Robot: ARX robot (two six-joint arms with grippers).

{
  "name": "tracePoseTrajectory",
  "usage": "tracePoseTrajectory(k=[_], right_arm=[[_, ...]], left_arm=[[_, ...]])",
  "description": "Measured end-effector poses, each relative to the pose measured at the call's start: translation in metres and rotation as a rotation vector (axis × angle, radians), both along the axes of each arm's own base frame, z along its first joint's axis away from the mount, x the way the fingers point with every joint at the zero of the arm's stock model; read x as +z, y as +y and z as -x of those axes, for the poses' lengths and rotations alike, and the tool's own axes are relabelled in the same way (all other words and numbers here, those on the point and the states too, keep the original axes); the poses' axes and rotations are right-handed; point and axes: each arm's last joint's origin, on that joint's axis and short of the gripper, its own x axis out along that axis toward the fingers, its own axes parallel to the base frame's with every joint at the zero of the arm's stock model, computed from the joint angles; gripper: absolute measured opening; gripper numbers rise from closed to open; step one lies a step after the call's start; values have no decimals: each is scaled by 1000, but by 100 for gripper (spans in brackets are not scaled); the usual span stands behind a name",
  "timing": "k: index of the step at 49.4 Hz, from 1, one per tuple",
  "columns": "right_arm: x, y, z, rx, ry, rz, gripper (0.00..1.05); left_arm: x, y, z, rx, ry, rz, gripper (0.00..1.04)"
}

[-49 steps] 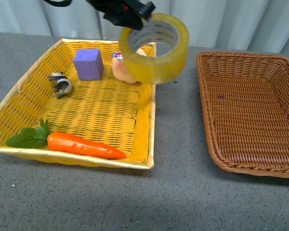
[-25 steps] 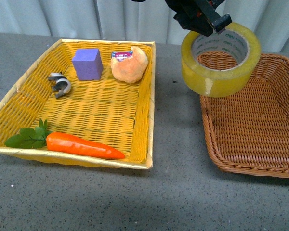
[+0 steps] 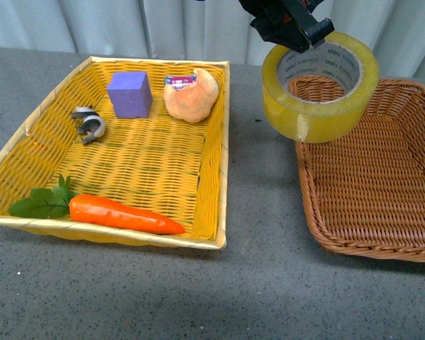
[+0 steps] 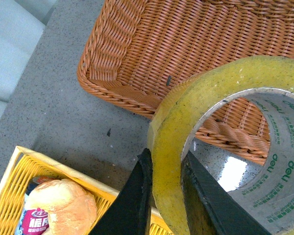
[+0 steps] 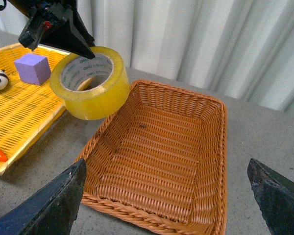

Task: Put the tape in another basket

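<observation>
Two black fingers (image 4: 132, 200) of the left hand (image 4: 166, 164) pinch the wall of the tape (image 4: 172, 122), one on the outside of the roll and one inside its white printed core. The roll is clear of everything else, carried in the air and tilted so that its opening shows in the front view. There the left hand (image 3: 306, 34) grips the far edge of the tape (image 3: 319, 106), which hangs over the left rim of the brown wicker basket (image 3: 382, 177), near its far left corner. The basket's woven floor is bare beneath it. In the right wrist view the right hand (image 5: 166, 166) has its dark fingers (image 5: 54, 205) spread wide apart and holds nothing. It hovers on the near side of the brown basket (image 5: 161, 147), with the tape (image 5: 95, 95) beyond. To the left on the grey table (image 3: 255, 283), well apart from the roll, sits a yellow woven basket (image 3: 142, 163). It holds a purple cube (image 3: 129, 93), a wrapped bread roll (image 3: 191, 94), a small grey-and-black clip (image 3: 89, 124) and an orange carrot (image 3: 120, 214) with green leaves (image 3: 39, 202).
</observation>
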Motion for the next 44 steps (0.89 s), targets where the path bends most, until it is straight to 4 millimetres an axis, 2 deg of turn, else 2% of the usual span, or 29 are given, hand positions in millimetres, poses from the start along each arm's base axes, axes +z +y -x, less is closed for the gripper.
tracePoseTrajectory(k=[8,12,13,17,23,35,44], right_arm=[[26,-5,-32,-13,64,0,96],[36,-5,-53,-13,91,5,96],[38,-4,-64,-12,120,9,96],[40,-1,-87,-2,202,12,96],[41,10,-133,30,349,-7,96],[39,33,-184,65,420,-5,96],[36,53,-213,70,463,-15,96]], left_arm=[[0,0,0,0,-1,0,14],[0,0,0,0,-1,0,14],[0,0,0,-1,-1,0,14],[0,0,0,-1,-1,0,14],[0,0,0,0,-1,0,14],[0,0,0,-1,-1,0,14],[0,0,0,0,-1,-1,14]])
